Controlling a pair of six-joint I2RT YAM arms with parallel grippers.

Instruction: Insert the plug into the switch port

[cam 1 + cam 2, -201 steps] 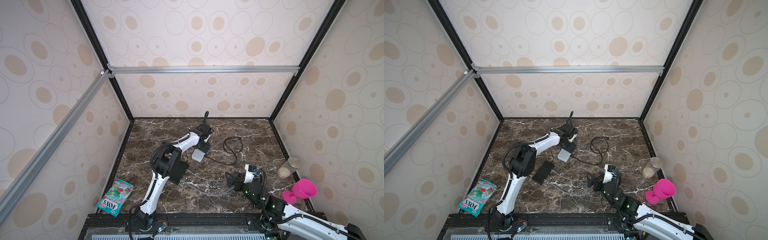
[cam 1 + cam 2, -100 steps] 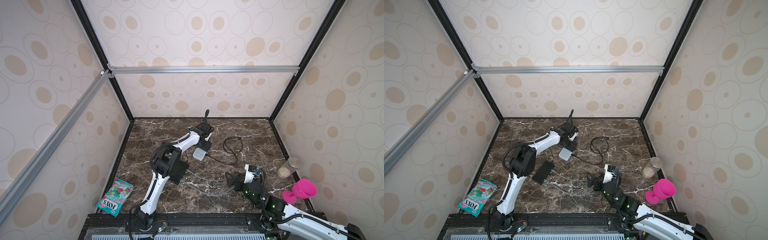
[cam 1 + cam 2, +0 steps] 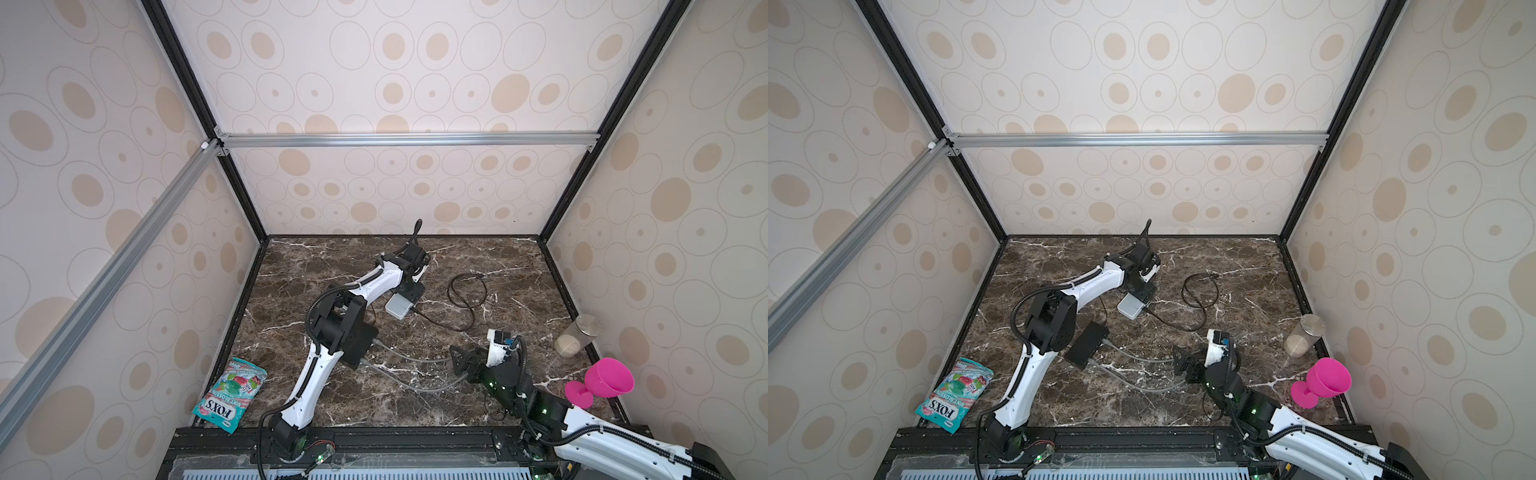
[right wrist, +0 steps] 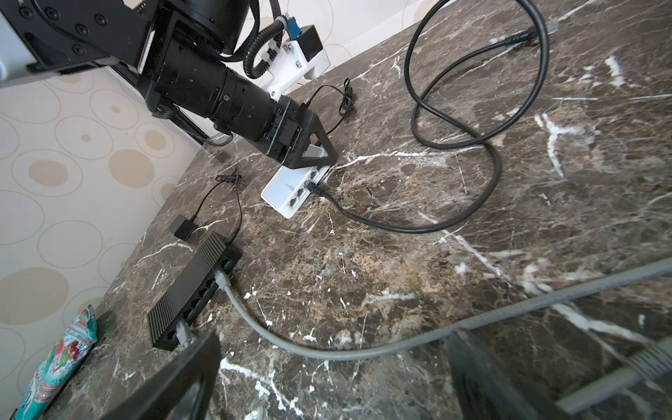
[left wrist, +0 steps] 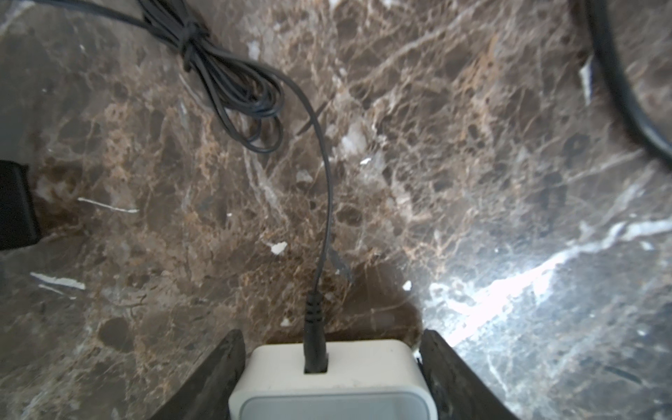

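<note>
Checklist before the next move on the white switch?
1. The black cable plug sits in a white switch port: ok, looks seated.
2. The thin power lead is plugged into the switch: ok.
3. The left gripper straddles the switch; firm contact: cannot tell.
4. The right gripper is open and empty: ok.
5. The grey cable is clear of the right gripper: not ok, it runs right by it.
</note>
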